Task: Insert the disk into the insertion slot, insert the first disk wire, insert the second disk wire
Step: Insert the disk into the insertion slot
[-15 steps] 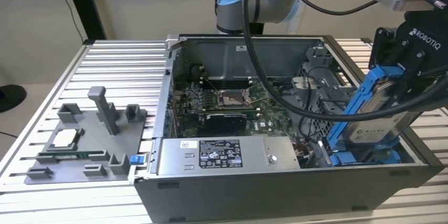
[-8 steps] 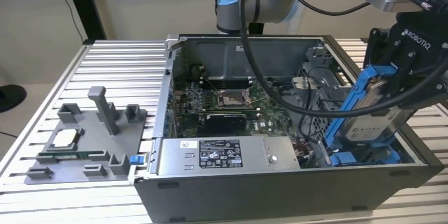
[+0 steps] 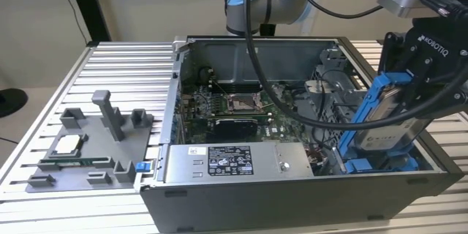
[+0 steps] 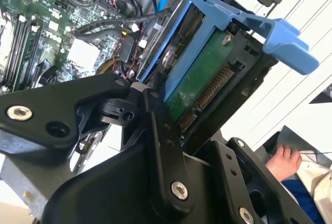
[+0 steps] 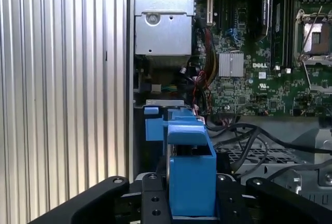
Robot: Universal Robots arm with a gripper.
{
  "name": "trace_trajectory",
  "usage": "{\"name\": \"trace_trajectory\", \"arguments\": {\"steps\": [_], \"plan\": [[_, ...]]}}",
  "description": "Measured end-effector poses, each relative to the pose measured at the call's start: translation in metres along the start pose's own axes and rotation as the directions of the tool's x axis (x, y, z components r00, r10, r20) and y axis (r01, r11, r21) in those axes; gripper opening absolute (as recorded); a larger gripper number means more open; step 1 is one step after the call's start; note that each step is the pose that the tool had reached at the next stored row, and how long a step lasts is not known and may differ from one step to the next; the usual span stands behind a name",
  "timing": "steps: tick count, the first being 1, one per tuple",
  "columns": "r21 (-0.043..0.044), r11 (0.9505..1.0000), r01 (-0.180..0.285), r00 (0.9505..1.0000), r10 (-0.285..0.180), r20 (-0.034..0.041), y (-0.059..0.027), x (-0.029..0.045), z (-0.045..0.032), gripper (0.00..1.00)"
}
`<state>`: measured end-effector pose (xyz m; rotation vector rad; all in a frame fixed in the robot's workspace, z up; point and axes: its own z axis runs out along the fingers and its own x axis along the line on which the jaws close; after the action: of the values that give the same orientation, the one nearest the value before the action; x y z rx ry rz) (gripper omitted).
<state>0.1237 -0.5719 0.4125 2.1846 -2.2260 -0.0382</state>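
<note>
Exterior view, from its left: grey tray [image 3: 87, 157] lying on the ribbed surface [image 3: 124, 69]. Just beside it is the open case [image 3: 292, 201], with the power-supply box [image 3: 234, 163] along the near wall and the motherboard [image 3: 234, 110] behind it.

Toward the exterior view's right, the end effector [image 3: 406, 100] pinches the disk [image 3: 393, 132]. The disk is steeply tilted in its blue frame. Its lower end is at the slot [image 3: 376, 165] in the case's near corner; cannot tell whether it has entered.

Second wrist view: black fingers [image 4: 158, 130] clamp the disk [image 4: 199, 79], with its green board and connector exposed.
</note>
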Motion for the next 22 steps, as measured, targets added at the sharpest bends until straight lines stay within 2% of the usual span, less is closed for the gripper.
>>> {"name": "trace_trajectory", "arguments": {"steps": [10, 16, 20, 22], "plan": [[-0.0001, 1.0, 0.0, 1.0, 0.0, 0.0002, -0.0004, 0.0006, 0.0045, 0.0], [-0.0001, 1.0, 0.0, 1.0, 0.0, 0.001, -0.0013, 0.0005, 0.0145, 0.0], [-0.0002, 1.0, 0.0, 1.0, 0.0, 0.0091, -0.0033, -0.0002, 0.0178, 0.0], [-0.0003, 1.0, 0.0, 0.9998, 0.0, 0.0183, -0.0034, -0.0009, 0.0184, 0.0]]}}
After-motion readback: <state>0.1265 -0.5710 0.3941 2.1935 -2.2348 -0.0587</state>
